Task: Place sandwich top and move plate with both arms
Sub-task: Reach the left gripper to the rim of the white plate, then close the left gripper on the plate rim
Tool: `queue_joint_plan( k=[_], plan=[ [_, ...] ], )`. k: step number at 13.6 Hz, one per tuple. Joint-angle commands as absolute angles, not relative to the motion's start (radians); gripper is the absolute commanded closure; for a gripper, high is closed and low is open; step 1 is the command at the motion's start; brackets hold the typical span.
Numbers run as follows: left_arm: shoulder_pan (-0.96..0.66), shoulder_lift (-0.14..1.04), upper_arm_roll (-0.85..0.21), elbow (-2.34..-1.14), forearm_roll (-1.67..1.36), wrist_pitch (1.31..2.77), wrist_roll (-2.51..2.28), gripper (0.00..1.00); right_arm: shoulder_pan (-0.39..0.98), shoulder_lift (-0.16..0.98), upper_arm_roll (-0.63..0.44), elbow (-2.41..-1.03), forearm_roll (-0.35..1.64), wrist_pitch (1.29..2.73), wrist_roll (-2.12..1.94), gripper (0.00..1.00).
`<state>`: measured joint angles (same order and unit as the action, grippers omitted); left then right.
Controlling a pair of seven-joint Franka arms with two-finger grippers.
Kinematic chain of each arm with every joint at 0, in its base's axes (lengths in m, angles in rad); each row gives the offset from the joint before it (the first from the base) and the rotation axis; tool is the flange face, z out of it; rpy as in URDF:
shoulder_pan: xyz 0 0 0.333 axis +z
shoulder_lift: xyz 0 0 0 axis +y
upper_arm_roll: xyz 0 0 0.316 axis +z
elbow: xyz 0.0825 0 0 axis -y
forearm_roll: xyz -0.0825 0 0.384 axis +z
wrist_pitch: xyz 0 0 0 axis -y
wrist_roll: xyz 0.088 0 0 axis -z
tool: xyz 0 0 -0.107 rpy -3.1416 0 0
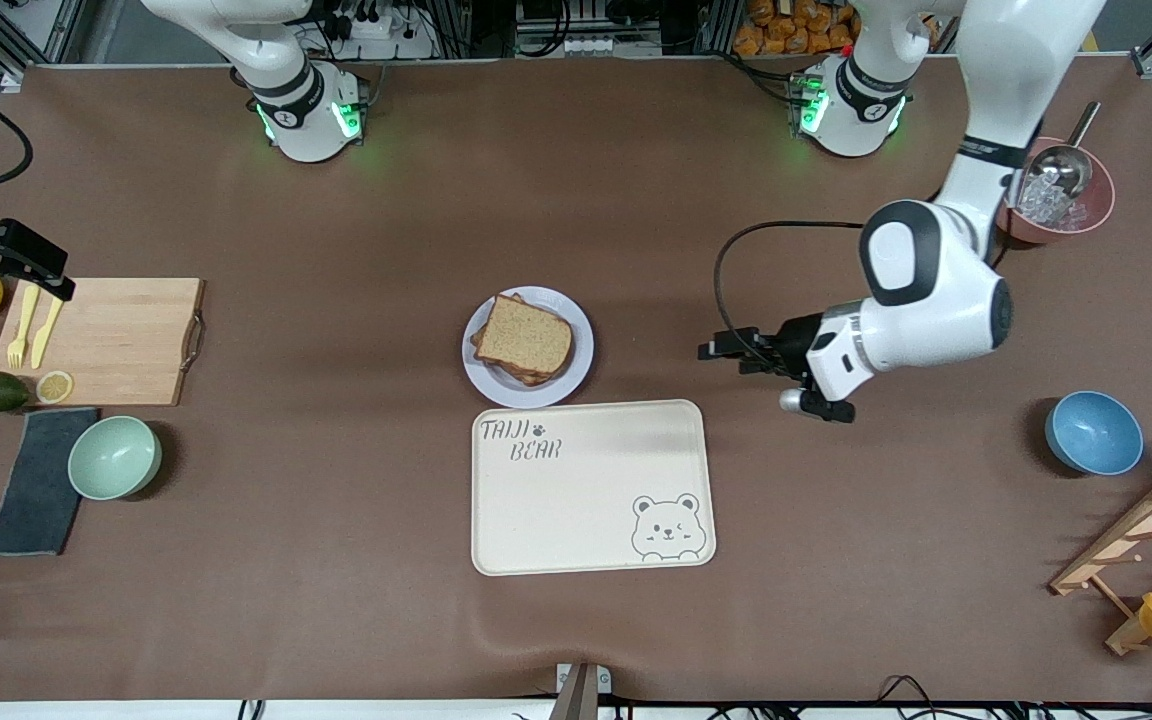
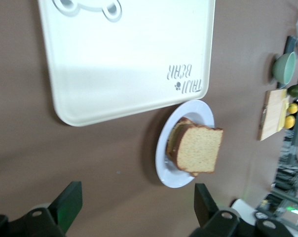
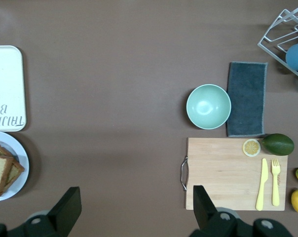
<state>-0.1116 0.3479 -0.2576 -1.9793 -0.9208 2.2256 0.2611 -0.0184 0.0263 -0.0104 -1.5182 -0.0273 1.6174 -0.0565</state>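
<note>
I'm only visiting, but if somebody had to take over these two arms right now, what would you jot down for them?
Left gripper: open, empty, over bare table toward the left arm's end from the plate.
Right gripper: open, empty, over the cutting board.
Sandwich top: on the stack on the plate, which sits just farther from the front camera than the bear tray.
Done: top placed.
Left: move the plate with both arms.
</note>
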Motion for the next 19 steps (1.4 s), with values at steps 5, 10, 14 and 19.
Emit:
queue_joint_plan(
  k=[5, 10, 14, 19],
  plan=[
    [-0.195, 0.469, -0.264, -2.092, -1.453, 2.313, 0.712, 0.00, -0.021, 0.029, 0.000, -1.519, -0.055, 1.609, -0.040, 0.00],
    [-0.271, 0.569, -0.264, -2.059, -1.721, 2.348, 0.915, 0.10, -0.021, 0.031, 0.000, -1.520, -0.054, 1.611, -0.040, 0.00],
    [-0.304, 0.658, -0.264, -2.004, -1.862, 2.350, 1.100, 0.26, -0.021, 0.032, 0.000, -1.520, -0.052, 1.612, -0.040, 0.00],
    [-0.330, 0.698, -0.264, -1.974, -1.890, 2.352, 1.120, 0.37, -0.028, 0.034, -0.002, -1.520, -0.046, 1.611, -0.040, 0.00]
  ],
)
